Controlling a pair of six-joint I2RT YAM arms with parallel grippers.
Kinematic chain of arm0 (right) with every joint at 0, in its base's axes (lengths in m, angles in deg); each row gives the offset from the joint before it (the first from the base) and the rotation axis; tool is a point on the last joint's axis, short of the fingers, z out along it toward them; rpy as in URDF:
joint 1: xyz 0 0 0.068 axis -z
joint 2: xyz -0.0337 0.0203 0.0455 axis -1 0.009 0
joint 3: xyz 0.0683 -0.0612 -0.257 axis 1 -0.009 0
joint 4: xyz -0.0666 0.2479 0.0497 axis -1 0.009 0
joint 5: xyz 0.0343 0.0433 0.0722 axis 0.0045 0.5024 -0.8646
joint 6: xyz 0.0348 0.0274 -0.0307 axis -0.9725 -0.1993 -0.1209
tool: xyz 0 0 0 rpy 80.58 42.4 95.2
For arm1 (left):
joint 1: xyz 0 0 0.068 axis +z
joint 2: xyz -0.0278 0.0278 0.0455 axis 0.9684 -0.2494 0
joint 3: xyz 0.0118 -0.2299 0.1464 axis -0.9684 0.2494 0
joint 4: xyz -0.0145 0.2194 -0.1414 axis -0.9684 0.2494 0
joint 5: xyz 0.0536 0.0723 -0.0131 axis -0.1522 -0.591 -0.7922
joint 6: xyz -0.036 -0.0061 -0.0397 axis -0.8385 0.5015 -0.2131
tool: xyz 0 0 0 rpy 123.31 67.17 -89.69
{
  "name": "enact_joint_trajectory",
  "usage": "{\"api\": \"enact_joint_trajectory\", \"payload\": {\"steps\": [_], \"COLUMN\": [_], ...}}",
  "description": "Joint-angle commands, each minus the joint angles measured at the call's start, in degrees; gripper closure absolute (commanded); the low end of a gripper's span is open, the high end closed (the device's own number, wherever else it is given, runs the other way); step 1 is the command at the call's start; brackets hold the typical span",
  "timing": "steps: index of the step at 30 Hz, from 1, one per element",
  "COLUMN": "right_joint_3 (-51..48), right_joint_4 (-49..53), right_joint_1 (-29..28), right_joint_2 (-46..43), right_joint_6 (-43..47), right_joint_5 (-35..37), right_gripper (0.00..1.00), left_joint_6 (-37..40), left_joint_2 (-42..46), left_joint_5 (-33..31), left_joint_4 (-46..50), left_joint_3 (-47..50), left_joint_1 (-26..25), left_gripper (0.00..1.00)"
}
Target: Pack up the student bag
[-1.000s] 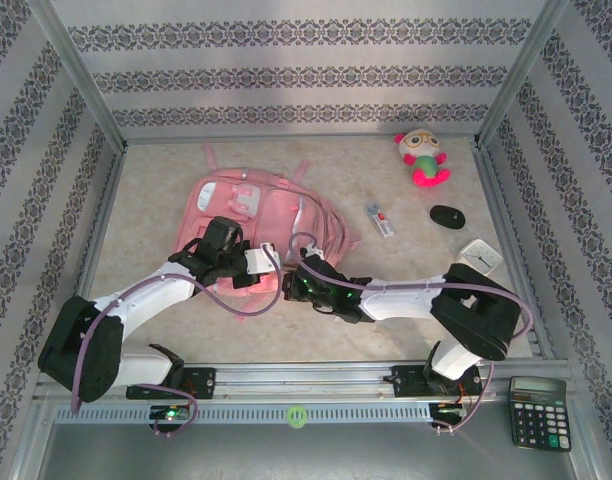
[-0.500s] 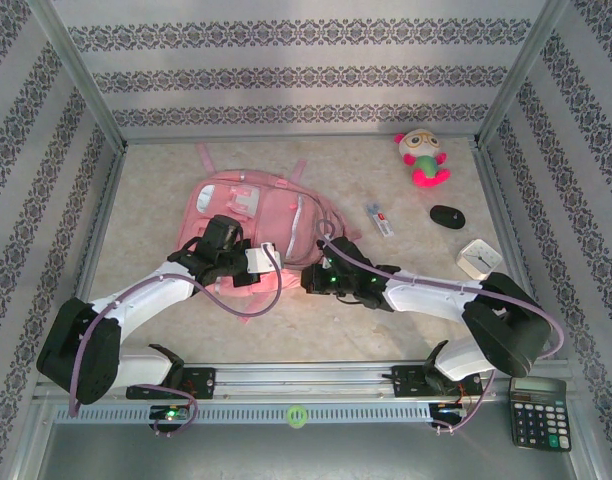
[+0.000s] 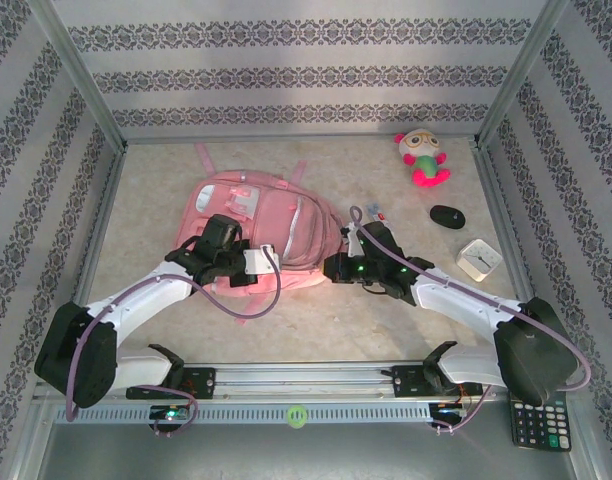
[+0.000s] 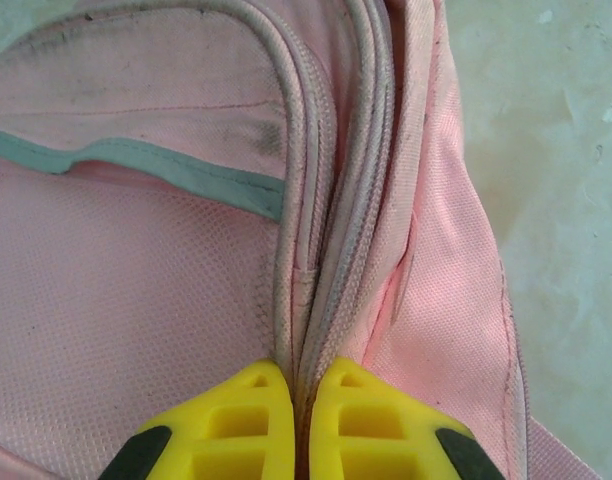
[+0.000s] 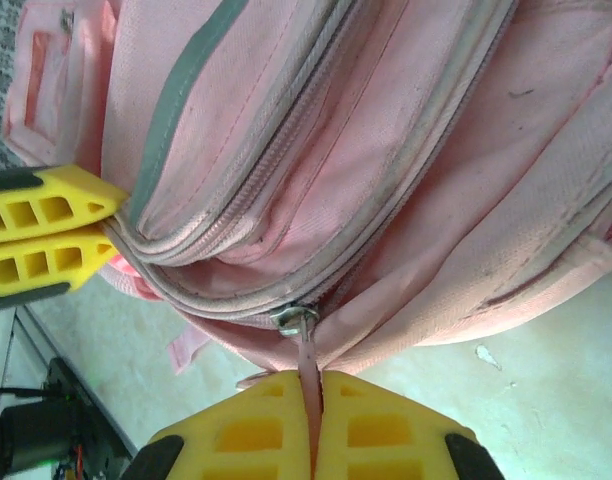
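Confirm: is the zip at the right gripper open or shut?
Shut, as far as seen: teeth meet along the zip above its slider; right gripper pinches the pull tab.

student bag [image 3: 282,230]: pink | table [image 3: 156,190]: beige mottled | calculator [image 3: 541,426]: black | walls [image 3: 286,75]: patterned stripes

The right gripper [image 3: 333,268] has slid to the right along the near edge of the bag [image 3: 276,215], with the zip pull [image 5: 308,350] pinched in it. The bag's right side has drawn in a little. The arm's elbow has swung out to the right and nearer, and now overlaps the calculator [image 3: 538,432].
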Motion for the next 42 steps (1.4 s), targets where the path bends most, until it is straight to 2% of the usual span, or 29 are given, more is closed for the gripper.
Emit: {"api": "enact_joint_trajectory", "payload": {"steps": [1, 2, 4, 8, 11, 15, 18, 20, 24, 26, 28, 33, 42], "right_joint_3": [-0.1, 0.1, 0.0, -0.5, 0.3, 0.8, 0.6, 0.2, -0.7, -1.3, -1.7, -2.2, -2.7], "right_joint_4": [4.4, 4.5, 3.6, 1.5, 1.2, 1.0, 0.7, 0.4, 0.4, 0.1, -0.4, -4.2, -11.9], "right_joint_1": [-1.2, -2.2, -3.3, -3.7, -4.3, -5.2, -5.3, -5.4, -4.8, -4.1, -3.6, -5.4, -11.1], "right_joint_2": [-0.2, -0.1, 0.4, 1.0, 0.9, 0.7, 0.4, 0.0, -0.7, -1.0, -1.0, 0.0, 2.5], "right_joint_6": [4.2, 4.5, 4.4, 3.5, 3.8, 4.1, 3.8, 3.8, 2.9, 2.5, 2.6, 1.8, 1.4], "right_joint_5": [0.9, 1.4, 2.0, 1.9, 1.9, 2.2, 2.4, 2.6, 4.1, 4.8, 4.7, 4.8, 7.3], "right_gripper": [1.0, 1.0, 1.0, 1.0, 1.0, 1.0, 1.0, 1.0, 1.0, 1.0, 1.0, 1.0, 1.0], "left_joint_6": [1.4, 0.6, -1.7, -5.0, -7.4, -9.2, -10.0, -10.9, -7.5, -6.2, -5.5, -1.4, 2.6], "left_joint_2": [2.8, 3.8, 5.0, 5.2, 4.0, -2.4, -8.4, -11.2, -12.8, -11.3, -8.2, -0.7, 10.5], "left_joint_5": [-5.1, -3.2, 0.7, 3.0, 3.5, -0.8, -5.4, -8.1, -7.3, -6.5, -5.8, -5.2, -12.4], "left_joint_4": [11.3, 11.2, 10.3, 7.6, 2.3, -7.1, -11.2, -13.8, -5.6, -2.9, -2.0, 6.8, 23.0], "left_joint_3": [-0.9, -1.1, -1.9, -3.8, -4.0, -4.4, -5.6, -5.6, -7.1, -6.1, -3.8, -1.8, -0.3], "left_joint_1": [2.1, 2.0, 1.8, -1.2, -5.8, -11.9, -13.8, -13.9, -13.7, -13.4, -12.9, -11.5, -8.1], "left_gripper": [0.85, 0.73, 0.58, 0.37, 0.3, 0.27, 0.27, 0.33, 0.59, 0.79, 0.89, 0.92, 0.89]}}
